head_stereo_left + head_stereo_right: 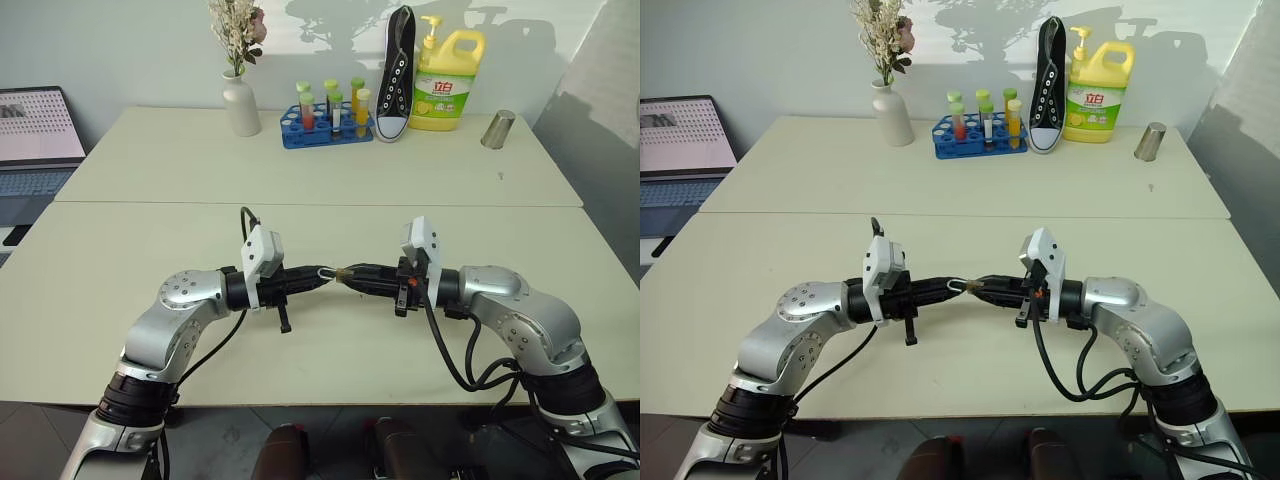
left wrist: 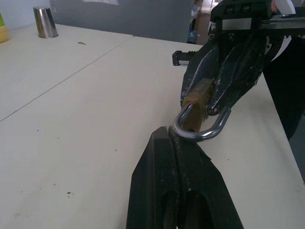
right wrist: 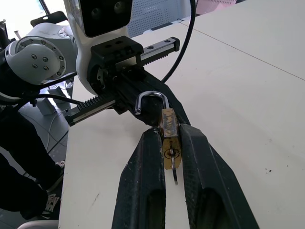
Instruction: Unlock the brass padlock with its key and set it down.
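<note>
Right hand (image 3: 164, 143) pinches the brass padlock (image 3: 170, 138) by its body between two black fingers, holding it in the air above the near part of the worktop (image 1: 320, 180), roughly midway along its near edge. From the lock's lower face a thin key (image 3: 175, 174) sticks out. Its silvery shackle (image 2: 200, 129) points toward the left hand (image 2: 174, 138), whose fingers are pressed together with their tips right at the shackle's curve. Both hands meet tip to tip, lying about level.

Brass padlock (image 3: 169, 136) golden, silver shackle; black tools; yellow bottle (image 1: 447, 82); blue rack (image 1: 325, 128).
</note>
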Tool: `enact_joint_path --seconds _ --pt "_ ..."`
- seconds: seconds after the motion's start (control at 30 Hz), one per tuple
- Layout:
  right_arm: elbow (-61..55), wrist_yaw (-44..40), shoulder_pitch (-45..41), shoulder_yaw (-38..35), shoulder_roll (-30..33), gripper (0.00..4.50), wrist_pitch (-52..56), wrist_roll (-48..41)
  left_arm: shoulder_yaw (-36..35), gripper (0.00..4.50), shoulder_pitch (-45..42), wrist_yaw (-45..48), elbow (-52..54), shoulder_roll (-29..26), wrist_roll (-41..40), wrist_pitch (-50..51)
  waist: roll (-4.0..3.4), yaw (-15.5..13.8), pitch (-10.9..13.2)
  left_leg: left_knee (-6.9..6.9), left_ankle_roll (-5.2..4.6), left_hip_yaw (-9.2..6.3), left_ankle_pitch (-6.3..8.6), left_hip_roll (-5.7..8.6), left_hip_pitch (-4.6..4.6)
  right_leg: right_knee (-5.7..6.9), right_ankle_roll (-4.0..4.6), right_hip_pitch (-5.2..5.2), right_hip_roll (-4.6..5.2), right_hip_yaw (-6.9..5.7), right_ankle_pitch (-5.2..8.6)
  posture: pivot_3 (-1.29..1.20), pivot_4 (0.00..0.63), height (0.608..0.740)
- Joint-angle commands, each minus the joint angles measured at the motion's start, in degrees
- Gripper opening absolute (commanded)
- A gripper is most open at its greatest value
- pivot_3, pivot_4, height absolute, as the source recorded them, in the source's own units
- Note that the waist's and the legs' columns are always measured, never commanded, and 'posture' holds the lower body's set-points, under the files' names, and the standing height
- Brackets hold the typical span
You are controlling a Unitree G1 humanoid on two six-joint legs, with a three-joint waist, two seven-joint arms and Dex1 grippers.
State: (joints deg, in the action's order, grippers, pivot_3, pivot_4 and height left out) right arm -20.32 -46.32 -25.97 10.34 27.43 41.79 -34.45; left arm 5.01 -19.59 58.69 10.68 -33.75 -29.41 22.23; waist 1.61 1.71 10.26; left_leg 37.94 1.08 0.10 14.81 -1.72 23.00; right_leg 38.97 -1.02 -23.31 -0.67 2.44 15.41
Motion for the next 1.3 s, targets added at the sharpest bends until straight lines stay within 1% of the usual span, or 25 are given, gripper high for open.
enact_joint_path --seconds 0.03,0.33,0.53,0.9,1.1,1.23,1.3 --pt "-1.46 -0.86 -0.44 -0.36 0.29 0.12 -0.63 -0.08 -1.35 0.00 0.57 1.64 3.56 -1.14 -2.34 1.44 0.00 0.01 0.00 0.00 0.00 0.01 0.00 0.00 0.00 0.00 0.00 0.00 0.00 0.01 0.00 0.00 0.150 0.740" --pt "-1.11 -1.14 -0.30 -0.20 0.30 0.12 -0.89 0.56 -2.49 0.00 1.39 2.85 7.19 -2.82 -5.49 5.99 0.00 0.02 0.00 0.00 0.00 0.00 0.00 0.00 0.00 0.00 -0.01 0.00 0.00 0.00 0.01 0.00 0.150 0.740" --pt "-0.92 -1.44 -0.35 -0.09 0.06 0.12 -1.06 0.92 -3.06 0.00 0.67 1.84 7.20 -2.61 -6.41 7.11 0.00 0.02 0.00 0.00 0.00 0.00 0.00 0.00 0.00 0.00 -0.01 0.00 0.00 0.00 0.01 0.00 0.150 0.740" --pt "-1.13 -2.00 0.09 0.16 0.11 0.12 -1.11 1.64 -5.99 0.00 -3.04 -1.41 6.71 -1.25 -12.20 13.56 0.00 0.01 0.00 0.01 0.00 0.01 0.00 0.01 0.00 -0.01 -0.01 0.00 0.00 0.01 0.01 0.00 0.150 0.740" --pt "-0.90 -2.12 0.00 0.19 0.03 0.12 -1.22 1.78 -5.26 0.00 -2.86 -0.65 6.74 -1.61 -10.70 12.60 0.00 0.00 0.00 0.00 0.00 0.00 0.00 0.00 0.00 -0.01 -0.01 0.00 0.00 0.00 0.01 0.00 0.150 0.740" --pt "-1.00 -1.77 0.18 -0.16 0.23 0.12 -0.60 1.59 -5.45 0.00 -2.28 -0.41 6.40 -3.58 -5.54 7.79 0.00 -0.01 0.00 0.00 0.00 0.00 0.00 0.01 0.00 -0.01 -0.01 0.00 0.00 0.00 0.01 0.00 0.150 0.740" --pt "-0.89 -1.60 0.44 -0.40 0.64 0.12 0.01 1.52 -5.86 0.00 -1.97 1.34 5.06 -5.34 -1.47 1.85 0.00 -0.02 0.01 0.00 0.01 0.00 0.00 0.00 -0.01 -0.01 -0.01 0.00 0.00 0.00 0.01 0.00 0.150 0.740"
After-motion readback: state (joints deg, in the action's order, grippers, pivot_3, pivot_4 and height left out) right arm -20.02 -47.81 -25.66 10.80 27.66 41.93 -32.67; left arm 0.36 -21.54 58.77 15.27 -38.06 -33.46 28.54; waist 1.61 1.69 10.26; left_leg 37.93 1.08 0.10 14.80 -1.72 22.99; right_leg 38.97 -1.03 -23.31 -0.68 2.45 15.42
